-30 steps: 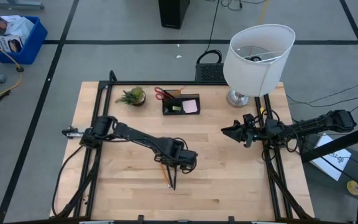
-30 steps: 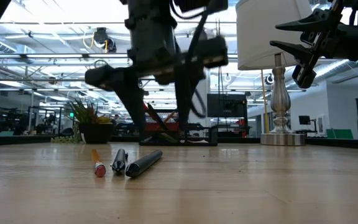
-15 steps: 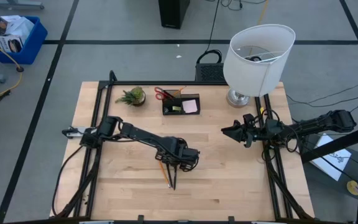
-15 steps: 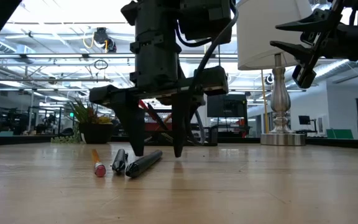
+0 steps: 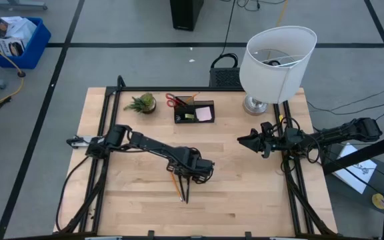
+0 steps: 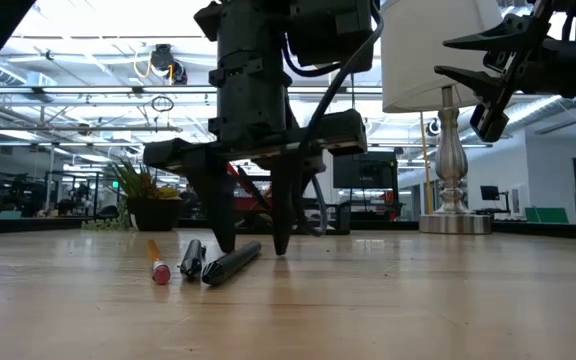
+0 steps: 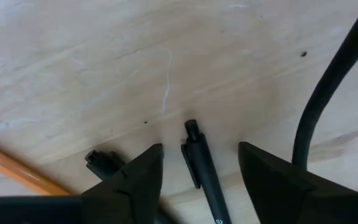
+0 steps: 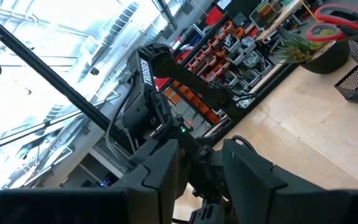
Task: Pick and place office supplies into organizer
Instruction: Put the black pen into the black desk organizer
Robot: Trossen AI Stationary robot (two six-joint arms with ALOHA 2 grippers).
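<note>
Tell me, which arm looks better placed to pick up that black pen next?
The left. Its gripper is down at the table, open fingers either side of the black pen. The right gripper hangs in the air near the lamp, well away from the pens.

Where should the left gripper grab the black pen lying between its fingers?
Grip the black pen mid-barrel, coming straight down from above. It lies flat on the table, and the left gripper is open with a finger on each side, so closing across the slim barrel should work.
</note>
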